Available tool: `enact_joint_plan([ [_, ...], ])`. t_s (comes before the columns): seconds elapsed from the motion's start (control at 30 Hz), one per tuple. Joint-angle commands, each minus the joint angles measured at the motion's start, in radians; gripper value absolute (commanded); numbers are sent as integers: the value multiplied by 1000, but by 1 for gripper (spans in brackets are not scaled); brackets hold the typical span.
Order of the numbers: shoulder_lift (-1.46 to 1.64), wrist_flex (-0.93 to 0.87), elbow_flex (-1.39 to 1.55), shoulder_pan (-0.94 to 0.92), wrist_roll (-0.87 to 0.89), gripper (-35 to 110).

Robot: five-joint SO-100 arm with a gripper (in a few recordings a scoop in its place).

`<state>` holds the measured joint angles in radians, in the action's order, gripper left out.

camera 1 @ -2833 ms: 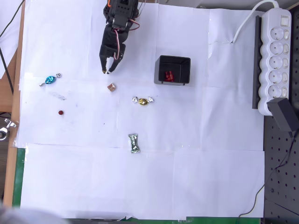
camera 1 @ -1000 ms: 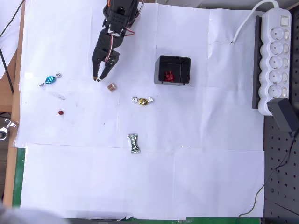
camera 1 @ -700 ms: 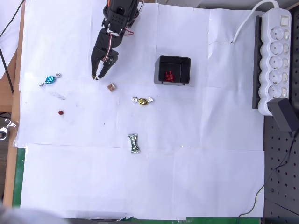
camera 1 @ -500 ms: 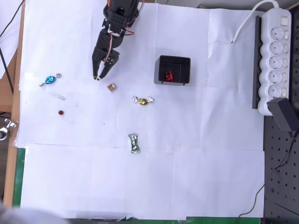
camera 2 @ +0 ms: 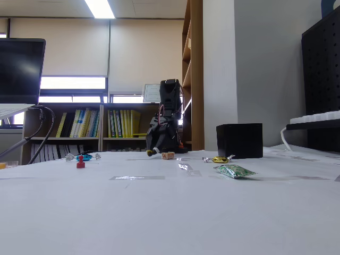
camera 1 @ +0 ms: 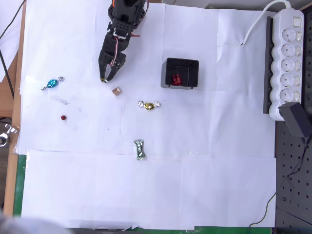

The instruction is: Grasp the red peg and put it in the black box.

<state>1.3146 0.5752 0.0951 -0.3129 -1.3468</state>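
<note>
My gripper (camera 1: pixel 104 79) hangs low over the white paper sheet (camera 1: pixel 146 185), near the top of the overhead view, with the arm reaching down from the top edge. Its fingertips lie close together; from these views I cannot tell whether they touch or a narrow gap remains, and nothing shows between them. In the fixed view my gripper (camera 2: pixel 152 153) is just above the paper, left of the small brownish-gold square candy (camera 2: pixel 168 155).

1. The red peg (camera 1: pixel 63 117) lies on the paper, well apart from my gripper, toward the lower left in the overhead view. In the fixed view the red peg (camera 2: pixel 81 162) stands upright near the left side.
2. The black box (camera 1: pixel 180 73) sits to the right of my gripper in the overhead view. Brighter red pieces (camera 1: pixel 176 79) lie bunched on its grey floor. In the fixed view the black box (camera 2: pixel 239 141) stands right of the arm.
3. The square candy (camera 1: pixel 116 90) lies just beside my fingertips, to their lower right in the overhead view, not touching.
4. A blue candy (camera 1: pixel 51 83) lies above the peg in the overhead view.
5. A gold candy (camera 1: pixel 149 105) lies below the box, and a green-silver candy (camera 1: pixel 140 149) lies lower still.
6. A white power strip (camera 1: pixel 288 63) lies along the right edge.
</note>
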Motion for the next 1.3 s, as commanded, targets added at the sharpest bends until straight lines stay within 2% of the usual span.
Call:
enact_joint_plan([
  [0.0, 61, 54, 103, -12, 3, 0],
  [0.4, 394, 249, 308, -55, -25, 0],
  [1.27, 641, 244, 627, -71, -12, 0],
])
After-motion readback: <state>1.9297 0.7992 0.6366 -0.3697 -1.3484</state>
